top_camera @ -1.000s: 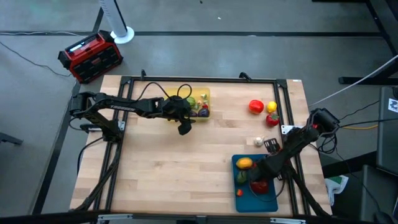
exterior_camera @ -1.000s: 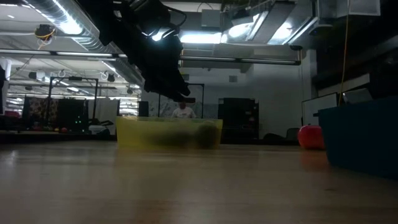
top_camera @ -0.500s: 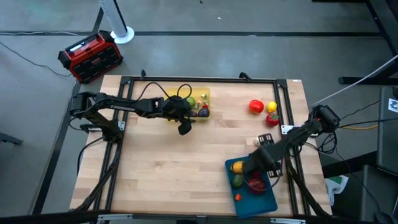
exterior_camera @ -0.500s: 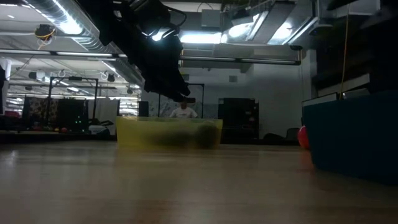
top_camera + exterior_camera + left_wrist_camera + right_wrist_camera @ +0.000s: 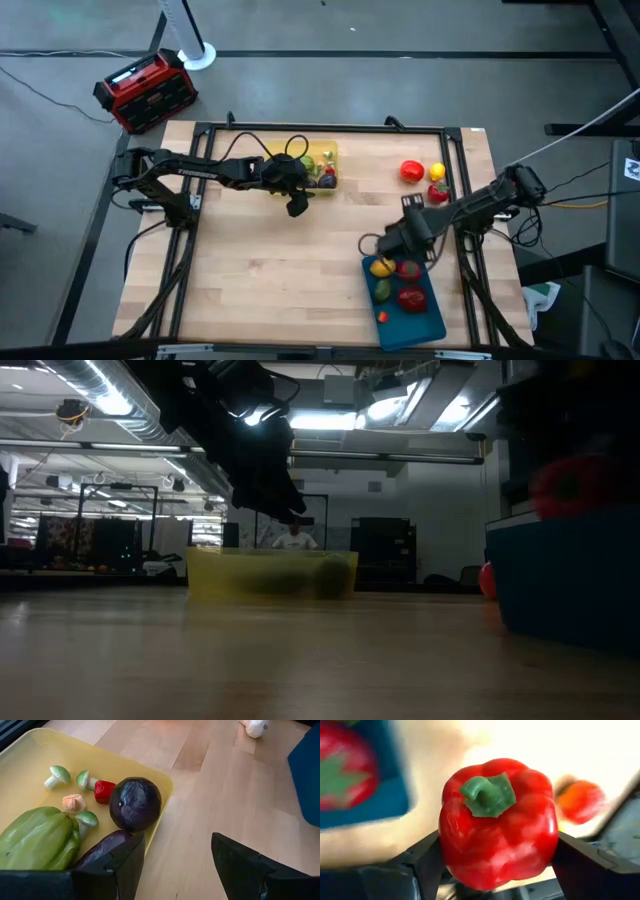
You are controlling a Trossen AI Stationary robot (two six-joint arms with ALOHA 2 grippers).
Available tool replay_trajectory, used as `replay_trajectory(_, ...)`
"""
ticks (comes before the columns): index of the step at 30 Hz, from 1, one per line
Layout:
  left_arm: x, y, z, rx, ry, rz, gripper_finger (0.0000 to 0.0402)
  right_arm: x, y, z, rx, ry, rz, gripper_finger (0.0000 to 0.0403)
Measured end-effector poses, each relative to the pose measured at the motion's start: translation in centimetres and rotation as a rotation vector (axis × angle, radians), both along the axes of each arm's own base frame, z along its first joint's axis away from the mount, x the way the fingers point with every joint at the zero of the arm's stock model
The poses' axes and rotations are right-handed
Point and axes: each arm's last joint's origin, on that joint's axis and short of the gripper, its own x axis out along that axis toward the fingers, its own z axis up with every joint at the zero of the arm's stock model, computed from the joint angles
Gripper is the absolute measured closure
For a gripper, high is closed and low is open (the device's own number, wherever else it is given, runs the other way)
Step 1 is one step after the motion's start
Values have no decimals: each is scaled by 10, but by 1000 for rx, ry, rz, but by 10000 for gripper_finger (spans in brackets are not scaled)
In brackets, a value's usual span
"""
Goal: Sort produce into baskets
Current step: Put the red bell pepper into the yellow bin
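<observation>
My right gripper (image 5: 404, 258) is shut on a red bell pepper (image 5: 497, 822) with a green stem, above the far end of the teal tray (image 5: 425, 318). The tray holds a yellow-orange fruit (image 5: 381, 267), a green piece and a red piece (image 5: 412, 297). My left gripper (image 5: 296, 207) is open and empty, hovering by the near corner of the yellow tray (image 5: 165, 785), which holds a green pepper (image 5: 37, 837), a round purple vegetable (image 5: 135, 803), an eggplant and small mushrooms. A red tomato (image 5: 411, 172), a lemon (image 5: 437, 172) and a small red piece (image 5: 438, 193) lie on the table at the far right. My right gripper pinches the red pepper by two opposite sides (image 5: 445, 842) between its two fingers (image 5: 417, 865). The stem end faces back toward the wrist. The pepper is lifted clear and shows above the teal tray's wall in the low view (image 5: 570, 485).
A red-and-black box (image 5: 146, 90) stands on the floor beyond the table's far left corner. A white garlic (image 5: 256, 727) lies on the bare wood between the trays. The table's left and near-middle parts are bare wood (image 5: 260, 270).
My right gripper has gone from over the teal tray's middle toward its far end and the table's left. It now holds the red pepper raised above the tray wall. The teal tray has turned a little, its far end slid toward the table's left.
</observation>
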Motion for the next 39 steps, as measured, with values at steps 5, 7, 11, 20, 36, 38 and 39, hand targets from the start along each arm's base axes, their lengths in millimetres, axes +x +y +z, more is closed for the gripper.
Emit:
replay_trajectory(5,0,0,0,2,-5,0,178,23,-28,3,-81,-135,42,103)
replay_trajectory(7,0,0,1,3,-7,-1,178,35,-40,2,-76,-206,53,103)
replay_trajectory(11,-2,0,8,8,-32,-1,178,62,-66,4,-59,-405,75,103)
replay_trajectory(20,-19,-4,43,54,-139,-18,178,108,-133,29,-58,-918,63,102)
replay_trajectory(36,-33,-7,64,70,-194,-20,179,146,-212,-18,-95,-1088,-109,102)
replay_trajectory(38,-34,-7,63,69,-188,-20,179,150,-215,-30,-93,-1060,-116,102)
replay_trajectory(39,-34,-7,63,68,-181,-20,179,151,-218,-35,-97,-1048,-122,102)
